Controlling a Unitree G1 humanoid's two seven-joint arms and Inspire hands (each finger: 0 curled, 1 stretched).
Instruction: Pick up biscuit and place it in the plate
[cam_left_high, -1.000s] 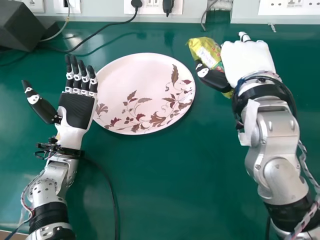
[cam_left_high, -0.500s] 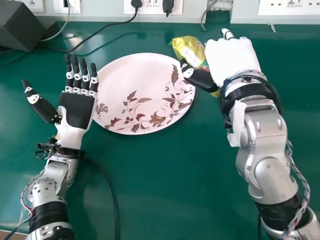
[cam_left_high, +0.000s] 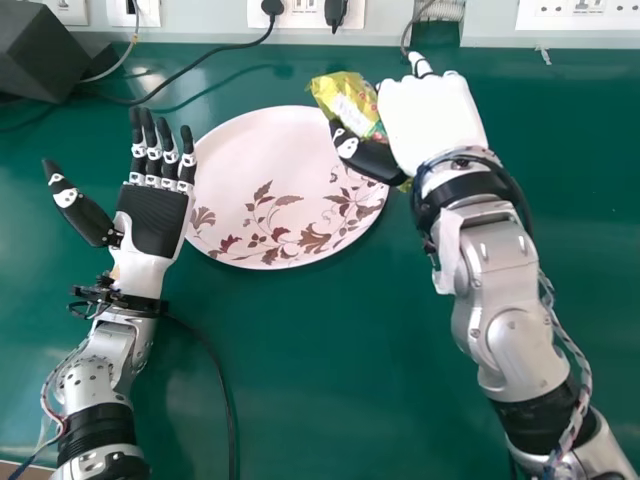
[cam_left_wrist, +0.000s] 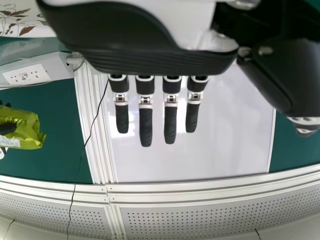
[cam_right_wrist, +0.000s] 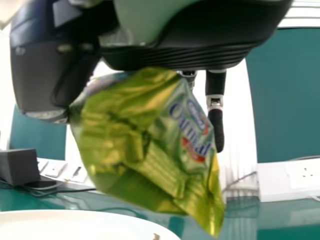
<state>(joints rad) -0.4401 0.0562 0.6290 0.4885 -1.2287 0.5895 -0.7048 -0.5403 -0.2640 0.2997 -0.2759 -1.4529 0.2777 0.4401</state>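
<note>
My right hand (cam_left_high: 430, 120) is at the plate's upper right edge in the head view, thumb and fingers round the yellow-green biscuit packet (cam_left_high: 347, 97). The packet overlaps the upper right rim of the floral plate (cam_left_high: 255, 150). In the right wrist view the packet (cam_right_wrist: 145, 145) hangs beneath the right hand (cam_right_wrist: 185, 42), above the level of the plate (cam_right_wrist: 75, 225). My left hand (cam_left_high: 155, 220) lies palm up with straight fingers beside the plate's left rim; in the left wrist view the left hand (cam_left_wrist: 145, 117) has its fingers extended, and the packet (cam_left_wrist: 27, 130) is off to the side.
A dark box (cam_left_high: 45, 50) stands at the back left, with a black cable (cam_left_high: 200, 62) running across the green table (cam_left_high: 330, 370). Sockets (cam_left_high: 575, 14) line the wall behind. Another cable (cam_left_high: 222, 375) lies beside my left forearm.
My right hand has moved left with the packet, from the right of the plate to over its upper right rim. The left hand has stayed still.
</note>
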